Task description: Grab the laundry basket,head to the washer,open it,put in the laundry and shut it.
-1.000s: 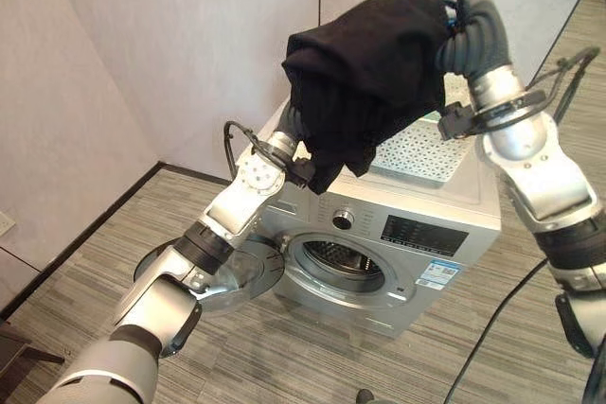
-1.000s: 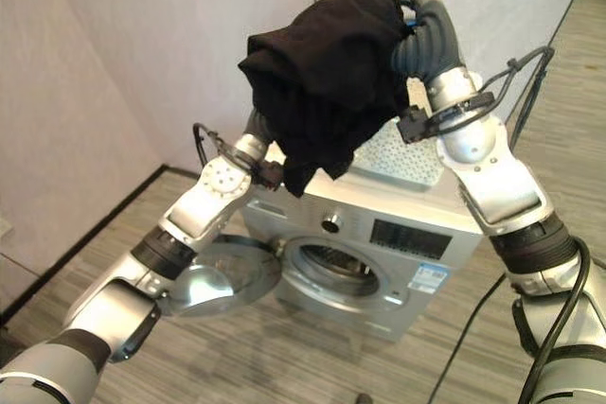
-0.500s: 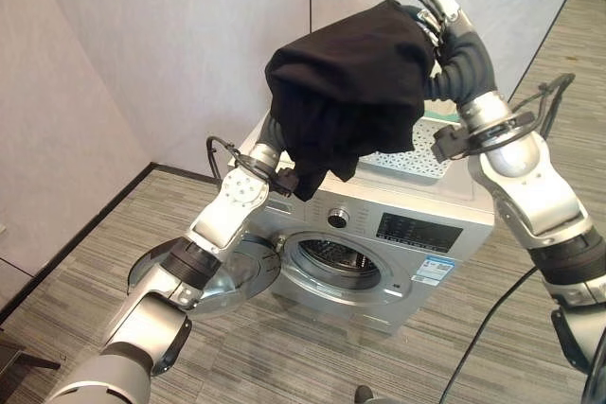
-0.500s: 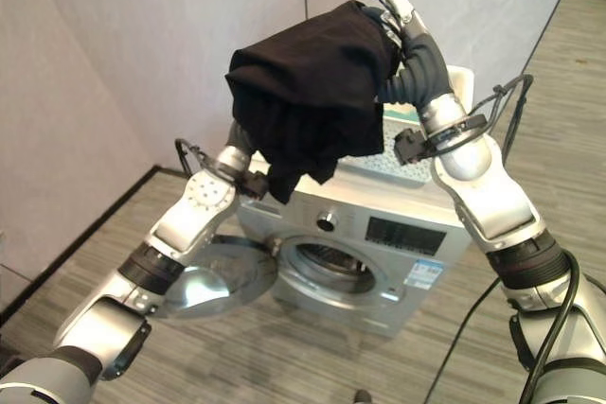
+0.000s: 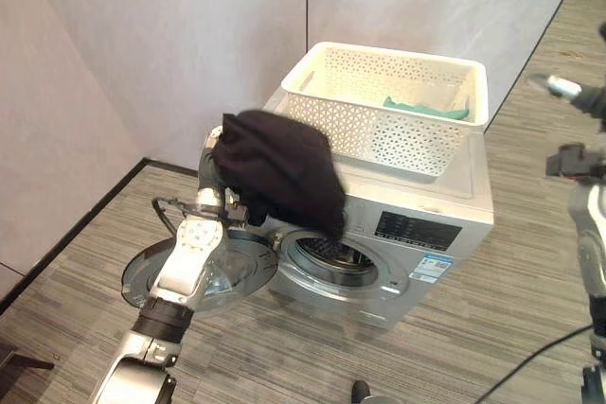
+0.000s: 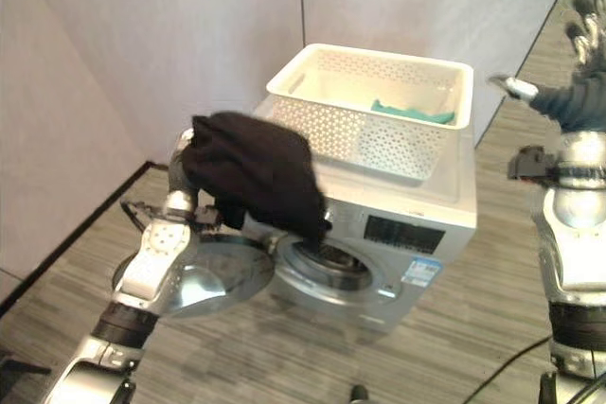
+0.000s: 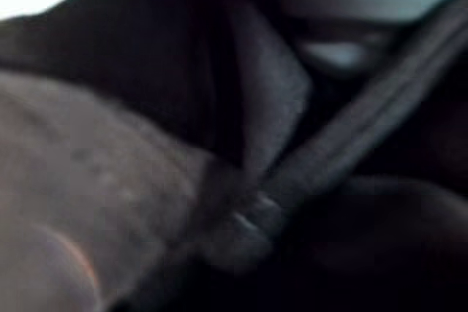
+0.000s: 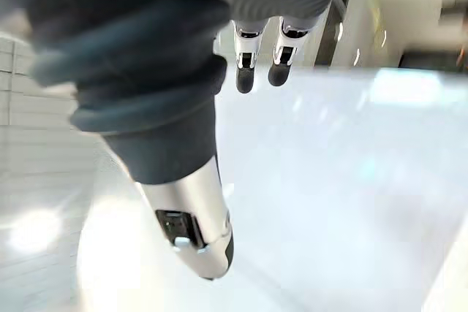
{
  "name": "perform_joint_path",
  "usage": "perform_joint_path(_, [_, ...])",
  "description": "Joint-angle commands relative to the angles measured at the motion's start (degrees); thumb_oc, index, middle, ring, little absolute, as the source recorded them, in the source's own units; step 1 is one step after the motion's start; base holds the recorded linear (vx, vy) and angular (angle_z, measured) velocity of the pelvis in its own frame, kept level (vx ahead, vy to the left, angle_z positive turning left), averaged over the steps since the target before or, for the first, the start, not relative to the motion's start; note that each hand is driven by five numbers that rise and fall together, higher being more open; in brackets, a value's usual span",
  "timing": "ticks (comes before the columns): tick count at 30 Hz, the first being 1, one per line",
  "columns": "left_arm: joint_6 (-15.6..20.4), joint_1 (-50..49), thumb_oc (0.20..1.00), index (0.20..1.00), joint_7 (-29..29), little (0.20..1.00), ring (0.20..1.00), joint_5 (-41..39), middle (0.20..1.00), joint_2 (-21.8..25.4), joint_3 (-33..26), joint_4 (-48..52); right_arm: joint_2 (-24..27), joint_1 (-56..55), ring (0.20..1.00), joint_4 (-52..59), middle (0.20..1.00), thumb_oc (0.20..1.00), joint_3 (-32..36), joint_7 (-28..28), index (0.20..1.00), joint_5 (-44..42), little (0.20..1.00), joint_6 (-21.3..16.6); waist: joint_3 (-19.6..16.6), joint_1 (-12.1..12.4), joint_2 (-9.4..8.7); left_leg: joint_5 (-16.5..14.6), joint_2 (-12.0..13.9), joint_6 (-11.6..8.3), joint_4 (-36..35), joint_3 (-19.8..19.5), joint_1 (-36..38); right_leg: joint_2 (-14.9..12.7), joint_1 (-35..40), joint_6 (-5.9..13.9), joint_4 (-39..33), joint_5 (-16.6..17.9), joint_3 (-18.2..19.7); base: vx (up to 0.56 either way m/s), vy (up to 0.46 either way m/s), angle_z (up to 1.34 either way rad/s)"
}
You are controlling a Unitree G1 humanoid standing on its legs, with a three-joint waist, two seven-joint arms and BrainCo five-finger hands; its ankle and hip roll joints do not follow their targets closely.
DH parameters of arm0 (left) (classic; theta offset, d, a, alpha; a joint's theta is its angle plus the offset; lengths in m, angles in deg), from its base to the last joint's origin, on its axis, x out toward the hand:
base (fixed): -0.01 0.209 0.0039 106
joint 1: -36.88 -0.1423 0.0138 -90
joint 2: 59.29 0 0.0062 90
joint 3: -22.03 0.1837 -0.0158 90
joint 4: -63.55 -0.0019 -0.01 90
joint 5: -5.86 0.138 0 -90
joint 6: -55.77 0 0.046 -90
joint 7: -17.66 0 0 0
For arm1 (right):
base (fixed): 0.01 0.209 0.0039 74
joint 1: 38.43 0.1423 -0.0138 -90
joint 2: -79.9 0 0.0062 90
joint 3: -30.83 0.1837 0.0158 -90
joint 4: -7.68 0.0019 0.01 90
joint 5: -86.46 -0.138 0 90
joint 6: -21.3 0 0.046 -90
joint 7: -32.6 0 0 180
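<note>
The loading step is happening; the black cloth (image 5: 279,169) is hanging over the left hand, whose fingers I cannot see, just left of the washer (image 5: 431,224) hole; the right hand (image 8: 212,144) is holding nothing, fingers loose; next, the cloth needs pushing inside.

We see a black cloth (image 5: 284,172) bunched up beside the silver washer (image 5: 417,224). Its round door (image 5: 204,276) is open. A white basket (image 5: 388,106) sits on top.
</note>
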Motion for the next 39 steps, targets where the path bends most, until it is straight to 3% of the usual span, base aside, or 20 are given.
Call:
perform_joint_path(1, [4.6,3.2,0.2,0.2,2.5,0.2,0.2,3.6,0.2,2.1,-2.6,2.8,-3.0,-4.9,1.0,2.6,1.0,1.0,1.9,4.3,1.0,8.8,1.0,0.5,-4.0,-0.7,-2.01,-2.1,2.3,-1.01,0.2,1.0,-2.1,-7.5,-2.0,3.44,9.6,-8.1,-1.2,0.03,0.003,-0.24])
perform_joint_path(6, [5.3,-2.0,0.2,0.2,4.2,0.2,0.2,4.9,0.2,1.0,-5.2,3.2,-9.7,-15.5,1.0,0.7,1.0,1.0,2.4,6.3,1.0,15.5,1.0,4.3,-4.1,-1.4,-2.1,-2.2,2.4,-0.89,0.2,1.4,-2.1,-7.1,-2.4,3.3,9.4,-8.1,-0.4,0.02,0.002,-0.13])
perform_joint_path(8, [6.2,-5.9,0.2,0.2,4.0,0.2,0.2,1.0,0.2,-2.0,-6.3,2.1,-13.9,-22.0,1.0,-2.5,1.0,1.0,1.7,6.9,1.0,18.8,1.0,7.2,-3.6,-1.8,-2.03,-2.1,2.3,-0.8,0.2,1.5,-2.3,-7.1,-2.5,3.12,9.3,-8.1,-0.4,0.02,-0.006,-0.05])
perform_joint_path(12, [8.0,-10.9,0.2,0.2,3.2,0.2,0.2,-0.7,0.2,-3.6,-4.7,0.9,-17.8,-27.5,1.0,-11.5,1.0,1.0,-2.6,6.3,1.0,18.7,1.0,7.7,-2.7,-2.1,-1.88,-1.6,2.3,-0.78,0.2,1.3,-3.0,-7.0,-3.0,2.87,9.2,-7.9,-0.5,-0.01,-0.004,-0.01])
perform_joint_path(14, [8.4,-11.9,0.2,0.2,2.9,0.2,0.2,-0.6,0.2,-3.5,-4.0,0.5,-18.4,-28.0,1.0,-14.4,1.0,1.0,-4.0,6.5,1.0,18.4,1.0,7.5,-2.6,-2.2,-1.93,-1.5,2.3,-0.79,0.2,1.3,-3.2,-7.0,-3.3,2.83,9.1,-7.8,-0.5,-0.02,0.004,-0.02])
perform_joint_path(21, [10.4,-15.7,0.2,0.2,1.1,0.2,0.2,-5.6,0.2,-3.9,1.6,-2.6,-22.6,-24.8,1.0,-40.7,1.0,1.0,-15.2,4.9,1.0,17.3,1.0,7.5,0.4,-1.2,-2.36,-0.1,2.3,-0.64,0.2,1.8,-6.0,-6.9,-6.9,2.86,9.9,-6.9,0.4,-0.04,0.005,-0.2])
perform_joint_path(26, [9.5,-16.8,0.2,0.2,-2.4,0.2,0.2,-8.0,0.2,-2.6,4.2,-3.0,-24.0,-23.8,1.0,-50.8,1.0,1.0,-18.1,3.2,1.0,18.4,1.0,8.1,1.8,0.0,-3.36,1.2,2.7,-0.99,0.2,0.6,-9.4,-6.6,-9.1,2.57,9.8,-6.7,-0.5,-0.05,-0.026,-0.02])
perform_joint_path(31, [8.4,-15.7,0.2,0.2,-3.8,0.2,0.2,-8.1,0.2,-1.7,6.1,-4.0,-24.3,-24.7,1.0,-52.0,1.0,1.0,-18.2,2.3,1.0,19.1,1.0,8.3,3.5,0.8,-4.52,2.6,3.3,-1.35,0.2,-0.7,-13.4,-6.5,-12.0,2.13,10.2,-6.8,-2.0,-0.09,-0.046,0.12])
perform_joint_path(32, [8.3,-13.8,0.2,0.2,-3.7,0.2,0.2,-7.8,0.2,-1.2,6.9,-4.1,-24.1,-24.3,1.0,-52.0,1.0,1.0,-18.2,2.7,1.0,18.7,1.0,8.2,5.4,1.3,-5.29,3.2,3.8,-1.43,2.1,-1.0,-16.4,-6.8,-14.2,1.75,12.1,-7.1,-2.4,-0.2,-0.082,0.3])
perform_joint_path(34, [8.7,-9.6,0.2,0.2,-2.4,0.2,0.2,-7.4,0.2,-1.3,8.2,-4.6,-22.8,-22.3,1.0,-50.5,1.0,1.0,-20.7,3.2,1.0,20.0,1.0,8.4,8.6,1.8,-6.43,0.3,4.4,-1.4,11.8,-2.4,-24.3,-7.7,-19.3,0.95,16.1,-7.6,-2.2,-0.33,-0.078,0.39])
perform_joint_path(37, [9.3,-6.3,0.2,0.2,-0.9,0.2,0.2,-6.8,0.2,-1.8,8.8,-5.5,-22.0,-20.4,1.0,-49.6,1.0,1.0,-22.6,3.8,1.0,21.0,1.0,8.4,9.7,1.8,-6.85,-1.5,4.5,-1.43,17.1,-3.0,-29.9,-8.0,-24.1,0.54,19.3,-7.9,-1.9,-0.22,-0.012,0.12])
perform_joint_path(39, [9.3,-2.2,0.2,0.2,1.4,0.2,0.2,-5.6,0.2,-2.5,9.4,-7.8,-20.5,-17.0,1.0,-48.2,1.0,1.0,-24.8,5.3,1.0,22.2,1.0,8.7,9.9,1.8,-6.93,-4.7,5.4,-1.32,21.7,-3.9,-34.4,-7.8,-29.0,0.63,23.3,-10.0,-0.8,-0.08,0.017,-0.07])
